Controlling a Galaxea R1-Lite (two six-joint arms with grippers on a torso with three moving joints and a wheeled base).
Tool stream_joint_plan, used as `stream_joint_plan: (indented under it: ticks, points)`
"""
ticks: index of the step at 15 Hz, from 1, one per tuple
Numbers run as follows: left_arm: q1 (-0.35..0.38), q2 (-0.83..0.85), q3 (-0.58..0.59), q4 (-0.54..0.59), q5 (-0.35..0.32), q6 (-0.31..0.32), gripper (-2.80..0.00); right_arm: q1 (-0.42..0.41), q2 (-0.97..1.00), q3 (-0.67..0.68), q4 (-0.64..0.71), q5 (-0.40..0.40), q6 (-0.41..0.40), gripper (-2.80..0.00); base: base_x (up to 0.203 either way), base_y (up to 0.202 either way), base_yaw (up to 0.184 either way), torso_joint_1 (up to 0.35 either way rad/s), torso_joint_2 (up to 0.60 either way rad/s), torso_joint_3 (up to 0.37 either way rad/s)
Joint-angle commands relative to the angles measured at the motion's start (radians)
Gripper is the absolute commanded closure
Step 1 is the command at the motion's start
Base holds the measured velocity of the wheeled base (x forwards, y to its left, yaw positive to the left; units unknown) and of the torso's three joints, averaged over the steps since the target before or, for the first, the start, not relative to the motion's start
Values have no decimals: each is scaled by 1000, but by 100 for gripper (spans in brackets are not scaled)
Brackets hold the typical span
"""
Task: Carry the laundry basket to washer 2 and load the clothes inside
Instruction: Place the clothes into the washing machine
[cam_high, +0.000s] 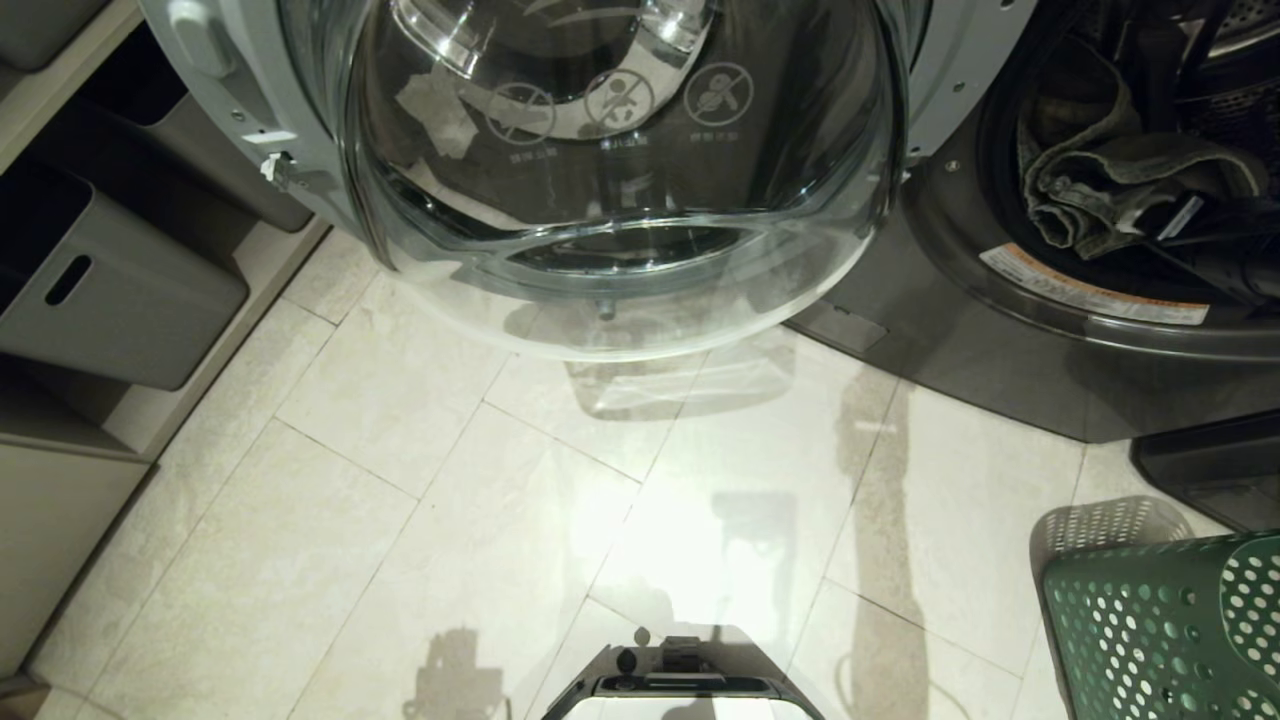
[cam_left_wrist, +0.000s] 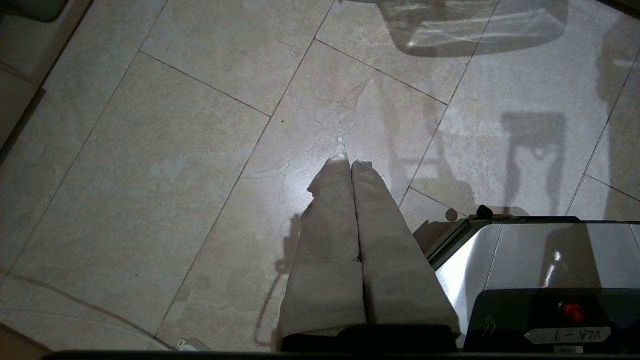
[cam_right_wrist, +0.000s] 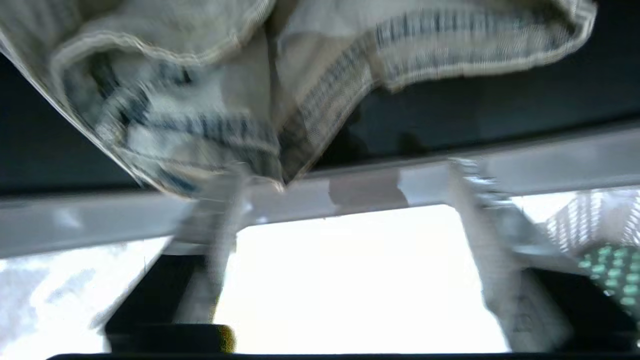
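Loading step: striped cloth is seen by right gripper, jaws wide, nothing clamped; closing on the cloth at the drum's rim next

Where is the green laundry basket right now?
The green laundry basket sits on the tiled floor at the head view's lower right corner, just in front of the open washer.

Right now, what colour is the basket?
Green with little white holes; the head view shows it best.
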Motion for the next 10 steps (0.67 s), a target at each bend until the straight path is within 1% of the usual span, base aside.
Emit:
stream_joint_plan:
  ticks: [1, 3, 5, 6, 9, 10]
  points:
    - [0, -2, 2, 0, -1, -1, 0, 9, -5, 5, 3, 0, 5, 0, 0, 0, 0, 0, 0, 0]
    - [0, -2, 2, 0, -1, -1, 0, 18, 20, 1, 8, 7, 6, 0, 0, 0, 0, 0, 0, 0]
    - [0, -2, 2, 0, 0, -1, 0, 27, 52, -8, 8, 47, 13, 0, 0, 0, 0, 0, 0, 0]
    - [0, -2, 2, 0, -1, 0, 0, 28, 59, -11, 8, 87, 16, 0, 0, 0, 0, 0, 0, 0]
    - [0, -2, 2, 0, 0, 0, 0, 28, 74, -16, 8, 291, 71, 0, 0, 0, 0, 0, 0, 0]
    - [0, -2, 2, 0, -1, 1, 0, 28, 93, -33, 8, 311, 77, 0, 0, 0, 0, 0, 0, 0]
